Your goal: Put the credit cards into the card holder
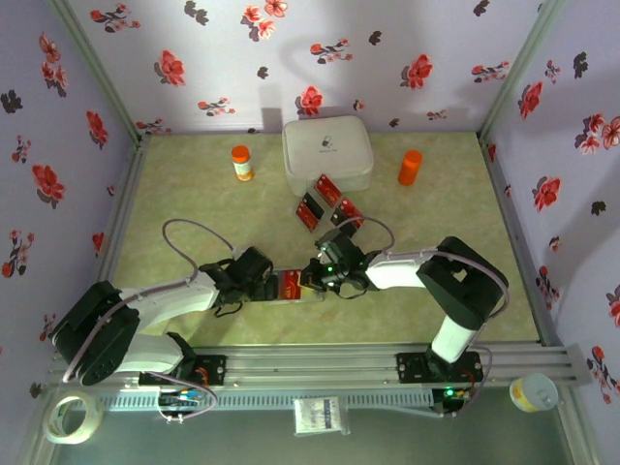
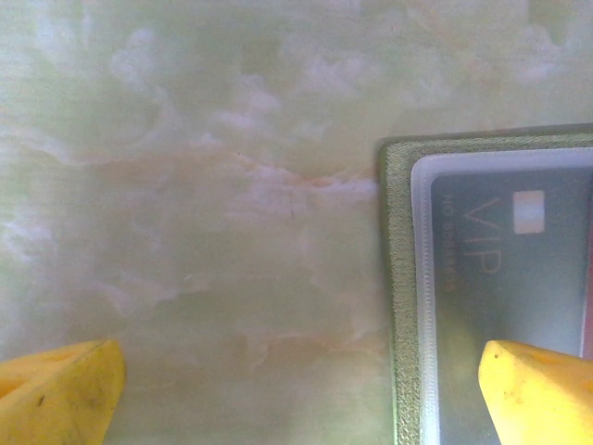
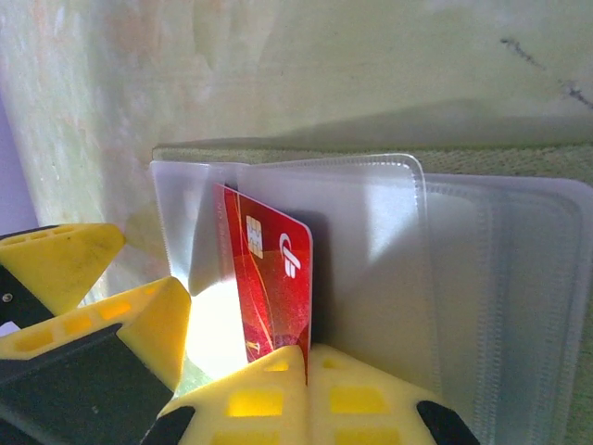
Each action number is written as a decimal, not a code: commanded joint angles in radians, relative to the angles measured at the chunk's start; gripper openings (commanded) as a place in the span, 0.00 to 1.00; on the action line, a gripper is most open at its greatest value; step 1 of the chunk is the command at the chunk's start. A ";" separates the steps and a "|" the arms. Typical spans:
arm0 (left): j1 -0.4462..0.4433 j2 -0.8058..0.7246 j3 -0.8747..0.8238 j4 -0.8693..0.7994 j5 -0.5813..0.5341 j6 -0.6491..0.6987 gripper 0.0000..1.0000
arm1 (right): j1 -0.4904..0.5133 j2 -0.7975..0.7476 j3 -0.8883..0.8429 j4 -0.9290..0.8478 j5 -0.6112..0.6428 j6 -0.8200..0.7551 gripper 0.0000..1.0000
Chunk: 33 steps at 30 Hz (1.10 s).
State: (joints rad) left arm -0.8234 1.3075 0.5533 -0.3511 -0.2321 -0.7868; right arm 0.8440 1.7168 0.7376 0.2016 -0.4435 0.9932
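The olive-green card holder (image 1: 288,288) lies open between both grippers, its clear sleeves (image 3: 445,278) fanned out. My right gripper (image 3: 308,363) is shut on a red credit card (image 3: 274,278), its far end at the mouth of a sleeve. My left gripper (image 2: 296,399) is open, one yellow fingertip (image 2: 542,394) over the holder's dark VIP card, the other fingertip (image 2: 56,394) over bare table. A dark card marked VIP (image 2: 510,260) sits in a sleeve. Three more credit cards (image 1: 308,211) (image 1: 327,188) (image 1: 347,213) lie on the table behind the grippers.
A large white rounded case (image 1: 327,153) stands at the back centre, with an orange bottle (image 1: 241,162) to its left and an orange cylinder (image 1: 411,167) to its right. Flowered walls close in the table. A yellow finger of the left gripper (image 3: 65,269) sits close beside the held card.
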 commanded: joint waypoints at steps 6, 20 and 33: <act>0.008 0.002 -0.017 0.013 0.005 -0.002 0.99 | 0.011 0.047 0.068 -0.089 -0.014 -0.047 0.10; 0.071 -0.063 -0.059 0.006 -0.006 0.004 0.99 | 0.009 -0.104 0.213 -0.425 0.123 -0.254 0.18; 0.096 -0.068 -0.087 0.015 -0.006 0.008 0.99 | 0.051 0.083 0.327 -0.451 0.169 -0.298 0.07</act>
State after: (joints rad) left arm -0.7456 1.2346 0.4931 -0.3126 -0.2241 -0.7864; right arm 0.8845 1.7763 1.0321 -0.2005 -0.3149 0.7273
